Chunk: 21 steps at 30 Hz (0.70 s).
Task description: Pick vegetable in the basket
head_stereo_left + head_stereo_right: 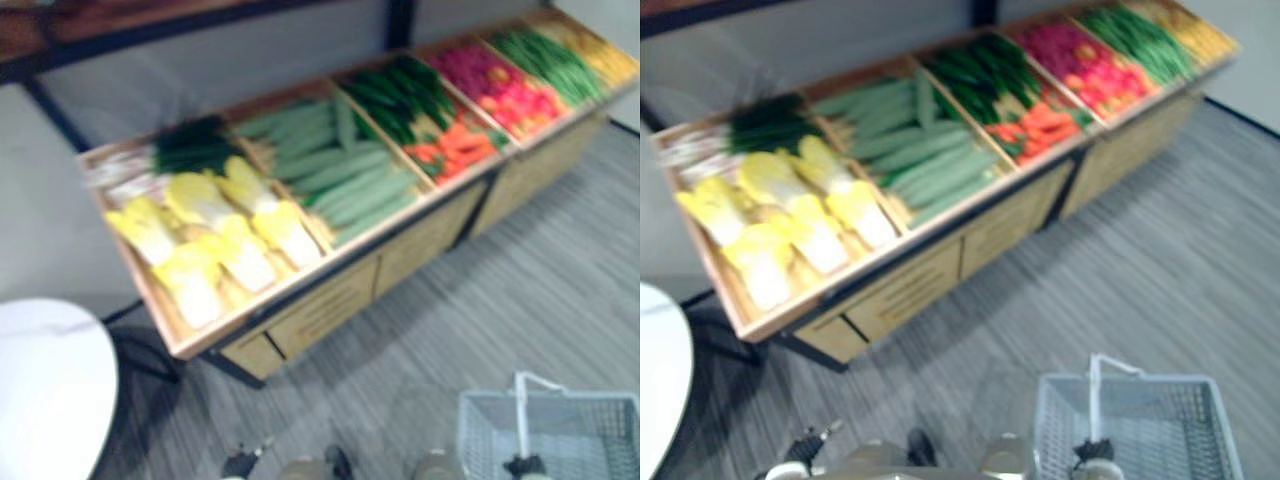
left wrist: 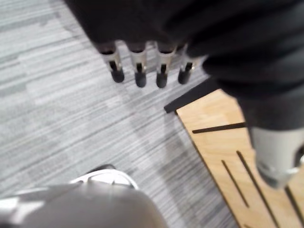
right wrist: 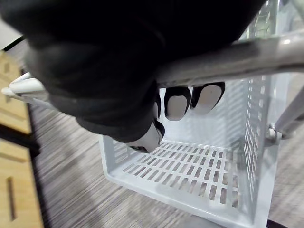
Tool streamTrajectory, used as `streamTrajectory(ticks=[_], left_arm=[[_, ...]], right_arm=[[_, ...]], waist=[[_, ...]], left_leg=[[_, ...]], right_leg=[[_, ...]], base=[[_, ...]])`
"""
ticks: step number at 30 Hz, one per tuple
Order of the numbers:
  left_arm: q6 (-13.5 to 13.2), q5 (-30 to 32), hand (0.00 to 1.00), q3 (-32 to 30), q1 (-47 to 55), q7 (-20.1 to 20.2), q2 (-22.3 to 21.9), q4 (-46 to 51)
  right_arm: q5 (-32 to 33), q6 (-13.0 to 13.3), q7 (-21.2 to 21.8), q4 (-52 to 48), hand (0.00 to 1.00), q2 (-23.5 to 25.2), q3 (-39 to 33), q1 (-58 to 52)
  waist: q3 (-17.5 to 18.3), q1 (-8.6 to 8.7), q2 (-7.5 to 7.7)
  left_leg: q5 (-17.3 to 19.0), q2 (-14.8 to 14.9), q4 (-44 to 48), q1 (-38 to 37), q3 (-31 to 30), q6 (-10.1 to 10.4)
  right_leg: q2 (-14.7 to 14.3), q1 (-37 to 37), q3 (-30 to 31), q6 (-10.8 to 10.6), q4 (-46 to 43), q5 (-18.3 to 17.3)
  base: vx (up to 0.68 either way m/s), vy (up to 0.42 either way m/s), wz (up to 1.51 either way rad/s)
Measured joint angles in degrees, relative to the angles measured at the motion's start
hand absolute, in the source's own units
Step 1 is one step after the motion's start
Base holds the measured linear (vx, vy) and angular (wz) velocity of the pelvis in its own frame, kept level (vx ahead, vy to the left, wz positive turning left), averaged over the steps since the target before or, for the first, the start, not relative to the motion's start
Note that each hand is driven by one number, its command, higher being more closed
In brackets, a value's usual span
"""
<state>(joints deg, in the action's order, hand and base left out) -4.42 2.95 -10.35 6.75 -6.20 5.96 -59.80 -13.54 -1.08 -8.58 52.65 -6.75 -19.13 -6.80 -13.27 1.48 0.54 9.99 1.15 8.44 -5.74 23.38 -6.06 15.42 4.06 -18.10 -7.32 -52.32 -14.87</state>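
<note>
Closest in, the right hand (image 3: 118, 76) is clenched round the metal handle (image 3: 266, 54) of a pale plastic basket (image 1: 590, 430), its dark-tipped fingers (image 3: 176, 102) curled under the bar, and the basket hangs low at the robot's right above the floor with its slotted bottom in plain sight. On the other side the left hand (image 2: 156, 23) hangs released, fingers (image 2: 139, 66) straight and holding nothing, over grey striped carpet (image 1: 520, 300) just beside the foot of a wooden stand (image 1: 330, 300). A white round table (image 1: 45, 390) sits at the near left. The vegetables lie farther off in the stand's slanted bins, well apart from both hands: yellow-white cabbages (image 1: 210, 240) in the nearest bin with dark leafy greens (image 1: 190, 145) behind them, then pale green cucumbers (image 1: 340, 170), then carrots (image 1: 455, 145) under darker green produce (image 1: 400, 95), then red produce (image 1: 500, 85) and green beans (image 1: 550, 60) at the far end. Behind the stand runs a grey wall (image 1: 200, 70).
</note>
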Motion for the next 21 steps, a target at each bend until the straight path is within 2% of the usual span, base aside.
streamTrajectory(ticks=[1, 2, 3, 4, 5, 6, 7, 8, 9, 10, 11, 12, 15, 17, 19, 21], left_arm=[[0.0, 0.0, 0.00, 0.3, 0.0, 0.0, 0.0, 0.3], [-0.1, 0.0, 0.00, 1.1, -0.1, 0.0, 0.2, 0.8], [-0.2, 0.1, 0.00, 1.5, -0.7, 0.1, 0.4, 0.8], [-0.4, 0.2, 0.00, 1.6, -0.9, 0.2, 0.4, 0.9], [-0.5, 0.5, 0.00, 1.6, -1.3, 0.3, 1.0, 1.0], [-0.4, 0.5, 0.00, 1.5, -1.3, 0.2, 2.5, 1.0], [-0.3, 0.6, 0.00, 1.1, -1.3, 0.1, 3.1, 0.5], [-0.1, 0.6, 0.00, 0.1, -0.1, 0.4, 1.4, 0.0], [-0.1, 0.6, 0.00, -1.4, 1.0, 0.3, -0.3, 0.0], [0.0, 0.6, 0.00, -1.4, 1.3, 0.3, -0.9, 0.0], [0.0, 0.5, 0.00, -1.9, 1.3, 0.4, -1.4, 0.0], [0.0, 0.4, 0.00, -3.3, 1.2, 0.3, -1.8, 0.0], [0.0, -0.1, 0.00, -4.2, 0.8, -0.1, -2.1, 0.7], [0.0, -0.6, 0.00, -5.7, -0.4, -0.5, -2.6, 1.0], [-0.1, -0.8, 0.00, -7.5, -2.1, -1.4, -2.6, 3.4], [-0.1, -2.5, 0.00, -8.4, -3.1, -2.4, -2.4, 5.6]], right_arm=[[0.0, 0.4, 0.2, 0.0, 1.00, 0.0, 0.4, 0.0], [0.0, 0.8, 0.4, 0.0, 1.00, 0.0, 1.3, -0.1], [0.0, 1.3, 0.5, 0.1, 1.00, 0.2, 1.6, -0.2], [0.1, 1.5, 0.5, 0.1, 1.00, 0.3, 1.6, -0.3], [0.1, 1.8, 0.6, 0.5, 1.00, 0.5, 1.4, -0.5], [0.1, 2.1, 0.9, 2.4, 1.00, 1.5, 1.5, -0.5], [0.1, 2.2, 1.3, 3.1, 1.00, 2.0, 1.7, -0.2], [0.1, 2.1, 1.5, 4.0, 1.00, 1.1, 1.7, -0.2], [0.1, 2.1, 1.6, 4.0, 1.00, 0.7, 1.7, 0.4], [0.1, 2.1, 1.6, 4.0, 1.00, 0.7, 1.7, 0.7], [0.8, 2.1, 1.6, 4.0, 1.00, 0.7, 1.5, 1.1], [1.6, 2.1, 1.6, 4.3, 1.00, 1.0, 1.4, 0.6], [3.0, 1.8, 1.5, 4.5, 1.00, 0.9, 0.6, -0.4], [3.0, 1.8, 1.5, 4.6, 1.00, 0.7, -0.7, -0.3], [3.6, 1.3, 1.5, 5.7, 1.00, 0.4, -1.2, -0.5], [3.6, 1.3, 1.4, 6.4, 1.00, 0.3, -1.6, -0.9]], waist=[[0.0, 0.02, -0.05], [0.0, 0.00, -0.12], [0.2, 0.18, -0.08], [0.4, 0.23, 0.01], [0.9, 0.26, 1.11], [1.2, -0.17, 4.36], [1.1, -0.10, 4.94], [2.2, -0.25, 2.22], [2.1, -0.79, 0.46], [2.1, -0.80, -0.27], [1.9, -0.66, -1.11], [1.9, -0.11, -1.19], [1.9, -0.33, -0.99], [2.0, -0.15, -1.20], [2.4, 0.02, -1.80], [2.3, 0.04, -1.77]], left_leg=[[-0.2, 0.3, -0.2, -0.7, -1.6, 0.3], [-0.7, 0.9, -0.3, -1.5, -5.9, 1.1], [-0.8, 1.3, -0.6, -1.4, -10.0, 2.4], [-0.7, 1.4, -1.1, -1.3, -11.4, 3.6], [-0.1, 1.0, -2.4, -1.3, -13.7, 5.8], [0.3, -0.5, -2.1, -1.5, -16.8, 7.5], [0.9, -0.4, -1.4, -1.9, -18.7, 8.6], [1.4, 2.5, 0.0, -1.8, -19.2, 10.2], [1.5, 5.0, 0.4, -2.0, -19.2, 11.2], [1.2, 5.9, 1.0, -1.8, -18.9, 11.6], [0.0, 7.3, 2.4, -0.7, -18.2, 13.0], [-1.6, 8.5, 3.9, 0.2, -16.6, 14.4], [-6.1, 8.8, 2.1, -0.4, -10.6, 14.1], [-8.1, 8.6, -1.5, -1.3, -10.0, 14.0], [-9.1, 8.7, -3.9, -1.6, -9.8, 14.0], [-9.3, 8.8, -4.8, -1.9, -9.4, 14.0]], right_leg=[[-0.8, 0.9, 1.4, 0.7, 2.8, -0.4], [-2.9, 2.5, 5.9, 1.1, 11.1, -0.6], [-5.1, 3.5, 13.1, 0.6, 20.3, -0.3], [-6.4, 3.7, 17.4, -0.4, 25.3, 0.3], [-6.2, 3.7, 23.9, -2.3, 33.6, 2.5], [-4.3, 3.8, 25.0, -2.2, 35.7, 7.8], [-4.2, 3.4, 24.3, -3.2, 33.6, 8.1], [-6.0, 2.5, 21.4, -1.2, 32.7, 6.8], [-7.9, 1.5, 19.7, 0.1, 32.8, 5.9], [-8.6, 1.3, 19.0, 0.7, 32.8, 5.5], [-9.3, 0.6, 17.5, 1.6, 32.9, 5.1], [-9.3, -0.9, 15.5, 2.4, 33.5, 4.6], [-9.4, -3.0, 13.9, 3.3, 35.5, 4.3], [-9.8, -2.6, 13.9, 3.4, 36.5, 4.6], [-10.4, -2.3, 14.0, 3.8, 38.1, 5.7], [-10.6, -2.3, 14.0, 3.8, 38.7, 6.2]], base=[[0.46, -0.293, 1.80], [0.35, -0.279, 1.84], [0.37, -0.379, 1.90], [0.24, -0.363, 1.97], [0.29, -0.500, 1.83], [0.25, -0.476, 1.75], [0.25, -0.490, 1.32], [0.22, -0.412, 0.83], [0.20, -0.350, 0.57], [0.17, -0.322, 0.44], [0.12, -0.321, 0.63], [0.11, -0.318, 0.68], [0.05, -0.231, 0.33], [0.04, -0.096, 0.00], [0.02, -0.034, -0.04], [0.00, 0.008, -0.05]])
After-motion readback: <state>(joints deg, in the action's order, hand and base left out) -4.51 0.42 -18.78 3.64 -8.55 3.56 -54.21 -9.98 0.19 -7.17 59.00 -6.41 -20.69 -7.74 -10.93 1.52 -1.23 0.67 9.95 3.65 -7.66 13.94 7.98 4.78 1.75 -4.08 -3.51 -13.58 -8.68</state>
